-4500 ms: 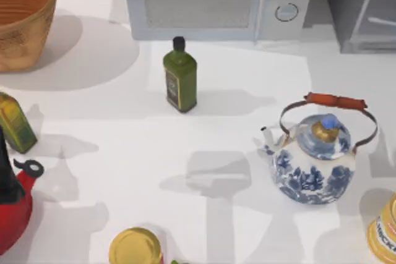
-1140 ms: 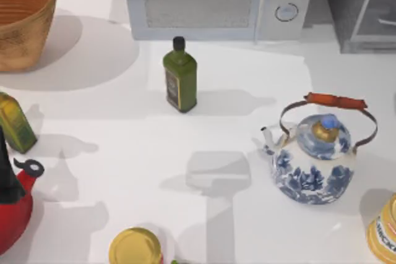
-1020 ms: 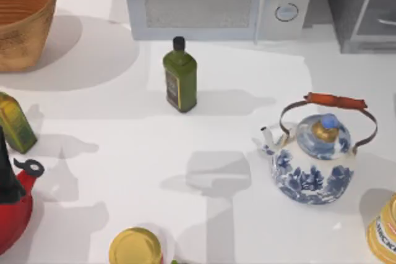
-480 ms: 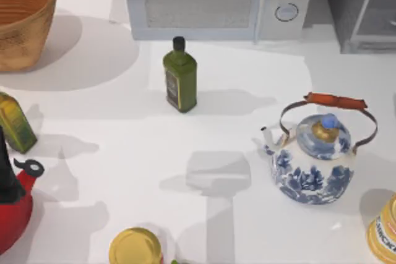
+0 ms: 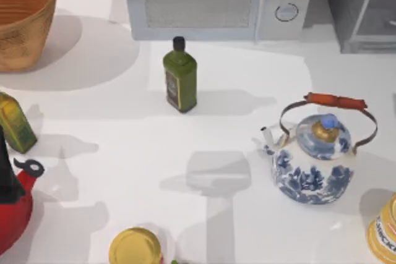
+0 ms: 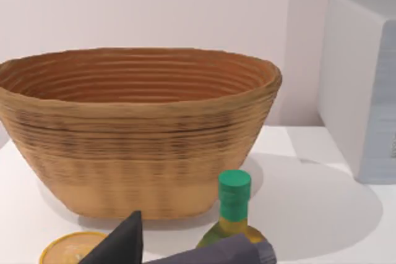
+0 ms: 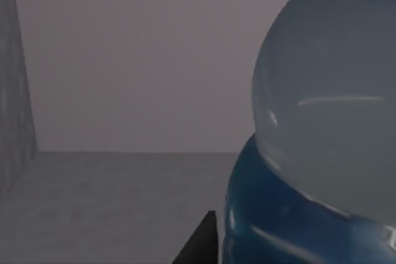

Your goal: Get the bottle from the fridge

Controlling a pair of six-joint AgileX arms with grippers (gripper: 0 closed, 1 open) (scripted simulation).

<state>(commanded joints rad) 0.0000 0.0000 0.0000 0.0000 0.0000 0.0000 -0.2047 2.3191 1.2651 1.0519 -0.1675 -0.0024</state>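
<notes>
The bottle [image 7: 322, 91] looms very close in the right wrist view, with a pale translucent body above a glossy blue part. It stands inside the fridge [image 7: 124, 60], whose grey back wall and floor lie behind it. A dark piece of my right gripper [image 7: 201, 245] sits right beside the bottle's blue part; whether they touch is unclear. In the top view the fridge [image 5: 362, 10] is the dark cabinet with a pale framed door at the back right. My left gripper [image 6: 179, 248] hangs over the table's left side, near the basket.
A microwave [image 5: 216, 1] stands at the back, with a dark green bottle [image 5: 180, 75] in front of it. A blue-and-white kettle [image 5: 314, 159] sits right of centre. A wicker basket [image 5: 21, 17], a yellow-green bottle [image 5: 15, 122] and a red kettle [image 5: 12, 208] line the left.
Nothing on the table has moved. Only the shadows at the right edge near the kettle have shifted slightly.
</notes>
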